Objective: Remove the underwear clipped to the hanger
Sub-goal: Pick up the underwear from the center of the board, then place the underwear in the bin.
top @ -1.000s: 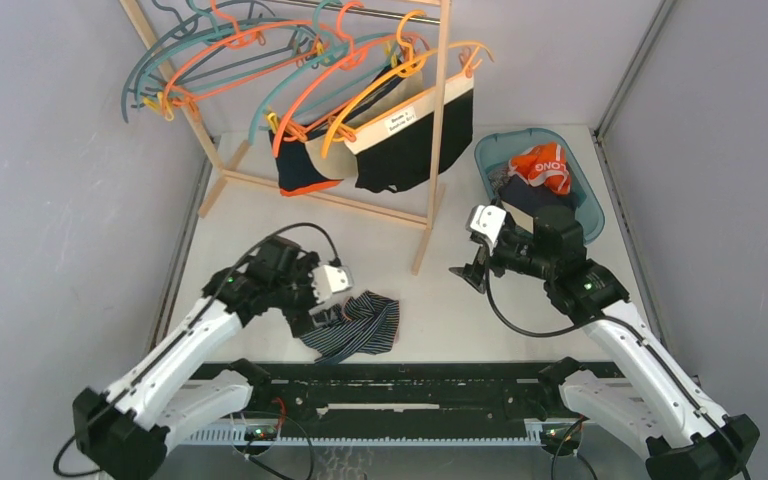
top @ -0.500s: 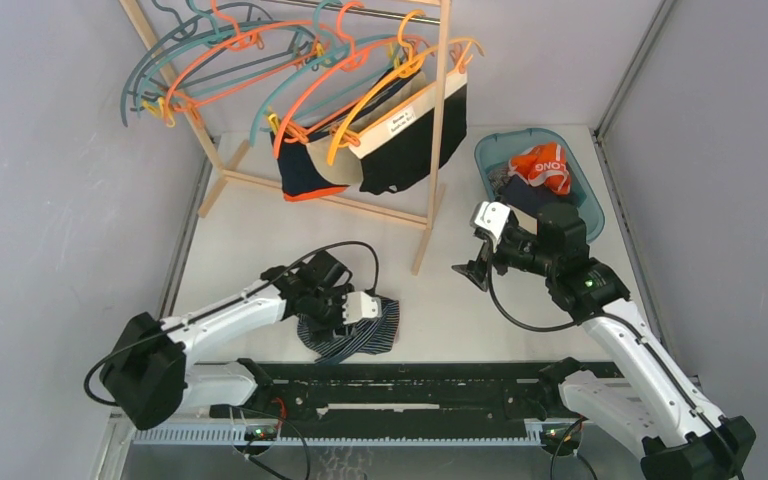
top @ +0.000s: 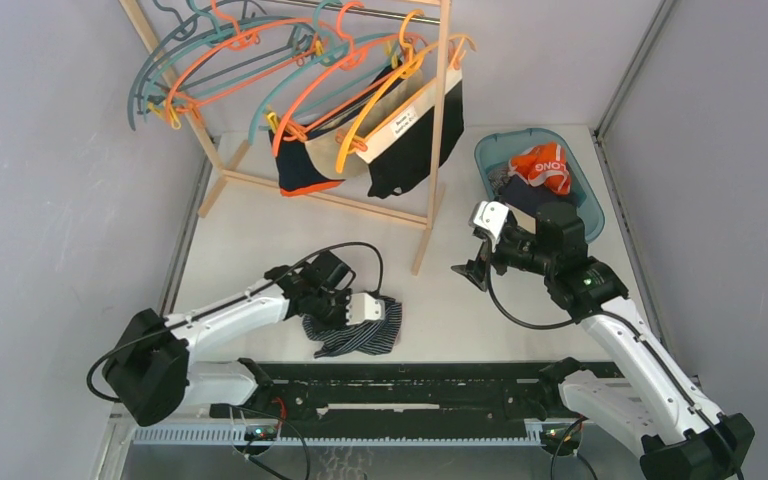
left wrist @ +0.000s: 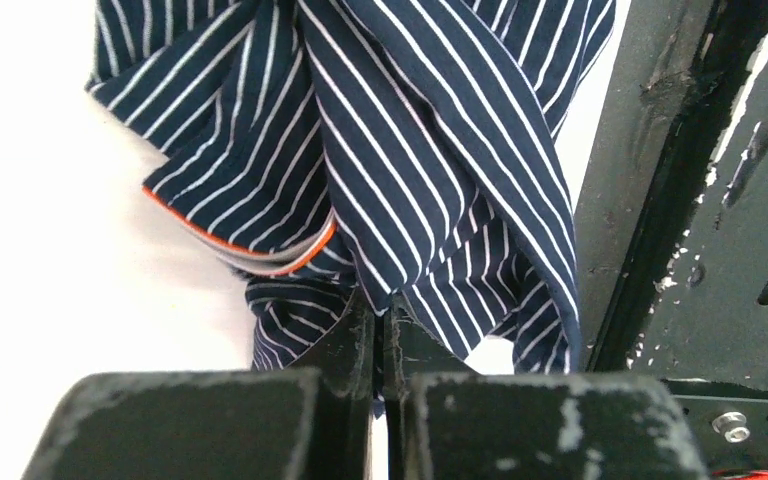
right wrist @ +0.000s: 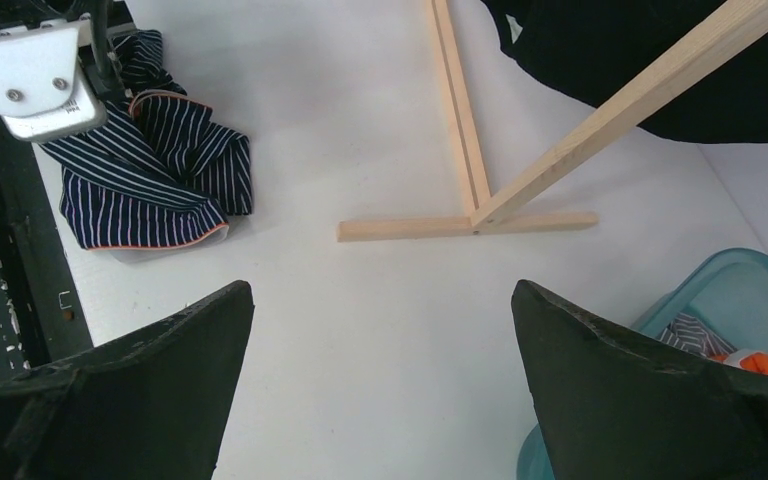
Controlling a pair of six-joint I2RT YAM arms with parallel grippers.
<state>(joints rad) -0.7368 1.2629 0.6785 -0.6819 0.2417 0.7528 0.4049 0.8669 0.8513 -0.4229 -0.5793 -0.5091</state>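
Soft navy briefs point(left wrist: 410, 150), pale-striped, orange-edged, lay crumpled; left hand point(left wrist: 382, 310) clamped them; right hand point(right wrist: 380, 295) stood apart.

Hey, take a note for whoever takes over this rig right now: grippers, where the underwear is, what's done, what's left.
Left gripper: shut on the navy pale-striped cloth briefs, bunched on the table.
Right gripper: open, empty, above the table between the wooden rack and the teal plastic bin.
Done: striped briefs unclipped; some garments lie in the bin.
Left: navy briefs with orange trim, beige briefs, black briefs with white waistband hang clipped on the rack.
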